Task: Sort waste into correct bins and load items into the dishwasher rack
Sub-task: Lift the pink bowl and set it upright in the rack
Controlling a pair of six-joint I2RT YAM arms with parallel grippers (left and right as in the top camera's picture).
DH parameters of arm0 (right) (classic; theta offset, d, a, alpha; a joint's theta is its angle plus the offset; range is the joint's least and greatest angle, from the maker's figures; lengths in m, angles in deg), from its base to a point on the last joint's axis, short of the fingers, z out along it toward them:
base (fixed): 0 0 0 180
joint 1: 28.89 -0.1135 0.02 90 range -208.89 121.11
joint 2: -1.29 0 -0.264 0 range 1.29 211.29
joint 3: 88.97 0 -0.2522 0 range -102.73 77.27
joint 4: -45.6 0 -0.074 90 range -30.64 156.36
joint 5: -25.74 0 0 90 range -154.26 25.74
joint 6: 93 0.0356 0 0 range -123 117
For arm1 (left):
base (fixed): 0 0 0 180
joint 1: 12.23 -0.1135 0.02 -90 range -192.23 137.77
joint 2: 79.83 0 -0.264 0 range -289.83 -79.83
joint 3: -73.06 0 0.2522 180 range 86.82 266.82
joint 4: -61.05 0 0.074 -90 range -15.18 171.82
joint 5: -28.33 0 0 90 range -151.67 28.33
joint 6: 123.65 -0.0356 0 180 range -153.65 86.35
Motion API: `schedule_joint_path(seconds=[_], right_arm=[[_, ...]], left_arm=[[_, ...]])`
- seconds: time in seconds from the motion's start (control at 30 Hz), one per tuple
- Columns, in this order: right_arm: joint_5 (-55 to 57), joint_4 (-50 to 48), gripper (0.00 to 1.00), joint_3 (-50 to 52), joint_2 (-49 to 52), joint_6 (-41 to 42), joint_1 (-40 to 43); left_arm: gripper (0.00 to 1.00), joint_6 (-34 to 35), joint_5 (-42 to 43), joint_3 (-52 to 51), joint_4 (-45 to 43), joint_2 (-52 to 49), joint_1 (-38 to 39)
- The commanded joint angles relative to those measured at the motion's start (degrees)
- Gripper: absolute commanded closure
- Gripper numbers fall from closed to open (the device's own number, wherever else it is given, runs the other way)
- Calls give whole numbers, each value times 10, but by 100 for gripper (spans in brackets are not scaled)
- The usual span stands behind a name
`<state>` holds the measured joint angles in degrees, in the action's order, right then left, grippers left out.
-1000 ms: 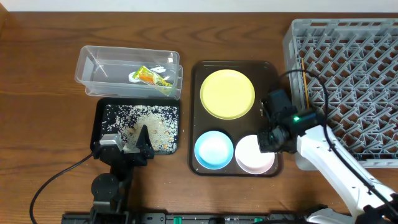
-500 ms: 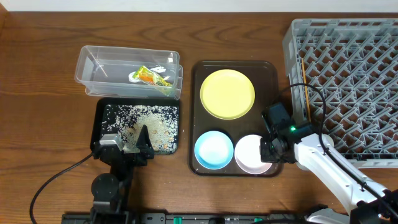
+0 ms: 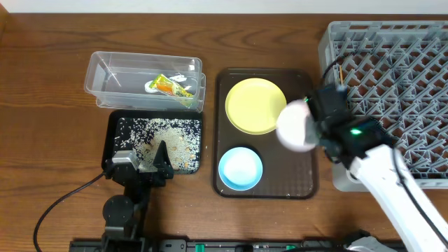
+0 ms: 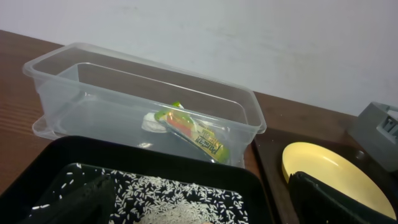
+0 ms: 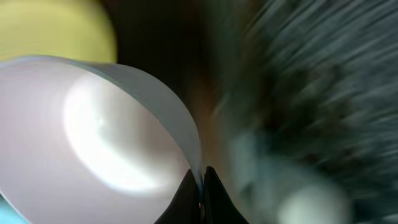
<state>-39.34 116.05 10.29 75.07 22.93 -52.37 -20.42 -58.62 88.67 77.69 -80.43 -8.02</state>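
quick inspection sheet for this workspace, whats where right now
surface: brown wooden table
job's things: wrapper in clear tub; rice grains in black tray; yellow plate and blue bowl on brown serving tray; pinkish-white bowl held above that tray; chopsticks at grey rack left edge
clutter: nothing seen
grippers: right jaws shut on the pinkish-white bowl's rim; left jaws open, empty, over the black tray
cables: black cable from left arm base; black loop on right arm
surroundings: pale wall behind
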Motion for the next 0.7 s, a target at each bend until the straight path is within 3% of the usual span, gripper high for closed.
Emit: schedule_joint_path(seconds=[0.0,0.17,0.23,0.67], right_arm=[[245,-3,99,-39,-28,-1,-4],[463,-29,99,-40,-27,-1,9],[496,-26,99,-40,-21,-3,24],[422,-18,99,-33,95,-3,184]], left_arm=[[9,-5,-1,-16,8,4,-3],[9,-5,0,-16,8,4,-3],[9,-5,0,-16,8,4,-3],[9,-5,0,-16,8,4,-3]])
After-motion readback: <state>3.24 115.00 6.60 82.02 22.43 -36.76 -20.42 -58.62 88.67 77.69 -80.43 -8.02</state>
